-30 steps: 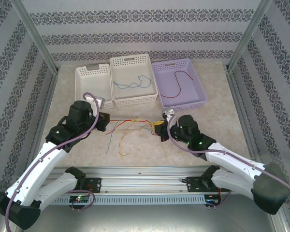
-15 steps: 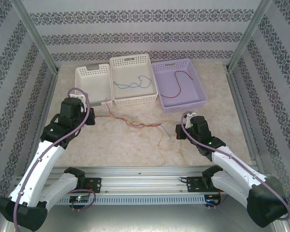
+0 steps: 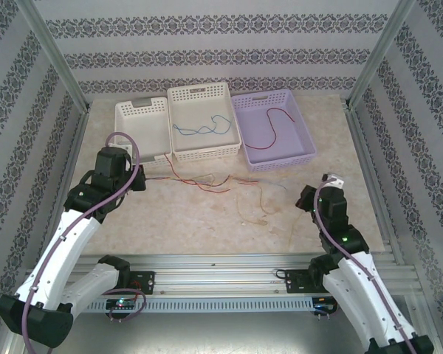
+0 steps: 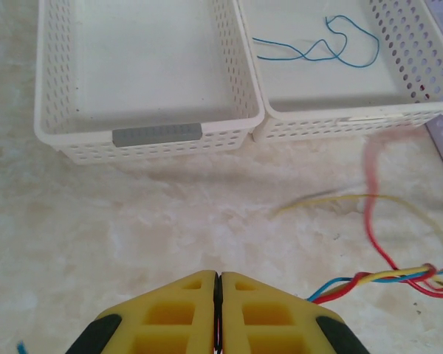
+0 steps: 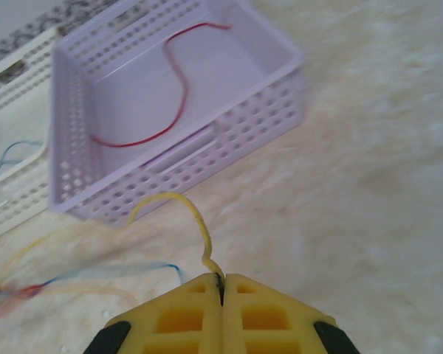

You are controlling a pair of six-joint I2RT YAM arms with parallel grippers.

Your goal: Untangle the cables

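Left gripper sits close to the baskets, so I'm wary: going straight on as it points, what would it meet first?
The left gripper would likely hit the near wall of the empty white basket, by its grey label; depth is unclear.

The left gripper has its yellow fingers pressed together at the bottom edge. A twisted bundle of red, yellow and blue cables comes in from the right and is held between the fingertips. Beyond stand an empty white basket and a second white basket, which holds a blue cable.
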